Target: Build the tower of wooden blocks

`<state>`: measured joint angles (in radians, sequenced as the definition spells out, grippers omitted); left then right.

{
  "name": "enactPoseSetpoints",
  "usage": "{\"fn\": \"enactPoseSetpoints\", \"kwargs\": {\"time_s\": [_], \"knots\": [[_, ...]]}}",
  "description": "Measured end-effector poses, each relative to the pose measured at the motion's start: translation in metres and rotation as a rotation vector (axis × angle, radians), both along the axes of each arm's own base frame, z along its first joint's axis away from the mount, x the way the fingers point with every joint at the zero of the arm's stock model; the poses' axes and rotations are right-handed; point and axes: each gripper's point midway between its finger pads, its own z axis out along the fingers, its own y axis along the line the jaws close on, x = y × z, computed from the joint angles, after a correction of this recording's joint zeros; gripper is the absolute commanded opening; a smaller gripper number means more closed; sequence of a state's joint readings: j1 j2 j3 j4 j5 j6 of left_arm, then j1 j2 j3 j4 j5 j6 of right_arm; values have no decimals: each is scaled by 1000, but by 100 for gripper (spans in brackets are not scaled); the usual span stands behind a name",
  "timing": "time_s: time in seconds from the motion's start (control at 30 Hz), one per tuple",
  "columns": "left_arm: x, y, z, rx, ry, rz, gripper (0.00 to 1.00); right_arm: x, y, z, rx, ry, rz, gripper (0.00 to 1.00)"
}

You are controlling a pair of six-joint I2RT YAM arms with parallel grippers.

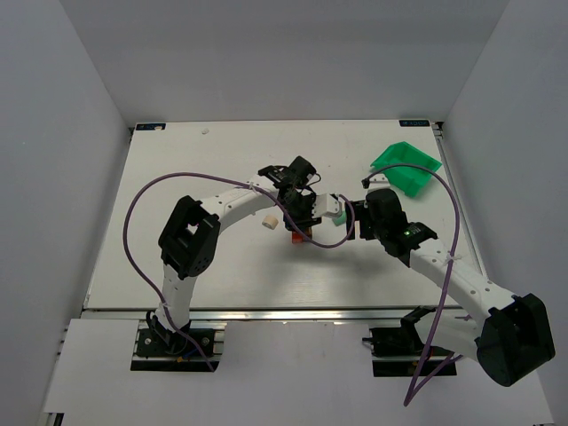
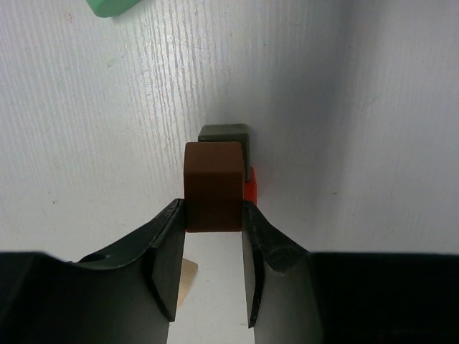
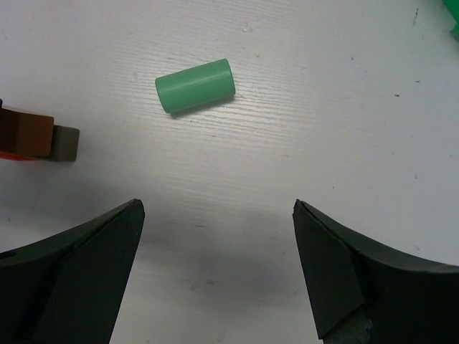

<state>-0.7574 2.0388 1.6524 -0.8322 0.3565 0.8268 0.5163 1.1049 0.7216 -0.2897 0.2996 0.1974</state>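
Observation:
My left gripper (image 2: 213, 209) is shut on a dark brown block (image 2: 213, 183). It holds that block right over a grey-brown block (image 2: 226, 133) and a red block (image 2: 249, 188) of the tower; I cannot tell whether they touch. In the top view the left gripper (image 1: 299, 213) hides most of this stack and only red (image 1: 296, 235) shows. My right gripper (image 3: 216, 209) is open and empty, close to the right of the stack (image 1: 343, 216). A pale green cylinder (image 3: 195, 86) lies on the table ahead of it. A cream block (image 1: 265, 222) lies left of the stack.
A bright green plastic bin (image 1: 406, 167) stands at the back right, behind the right arm. The purple cables loop over both arms. The table's back edge (image 1: 284, 122) meets white walls.

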Motion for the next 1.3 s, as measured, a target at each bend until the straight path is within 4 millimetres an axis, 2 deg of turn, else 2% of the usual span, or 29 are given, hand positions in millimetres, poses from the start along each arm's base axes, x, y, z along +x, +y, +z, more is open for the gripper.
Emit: {"fn": "enactPoseSetpoints", "kwargs": {"time_s": [0.43, 1.03, 1.3], "knots": [[-6, -5, 0, 1, 15, 24, 1, -1, 3, 0, 11, 6, 14, 90], [1, -4, 4, 2, -19, 64, 2, -2, 1, -5, 10, 13, 11, 89], [-4, 0, 0, 12, -10, 73, 3, -3, 2, -5, 15, 16, 16, 89]]}}
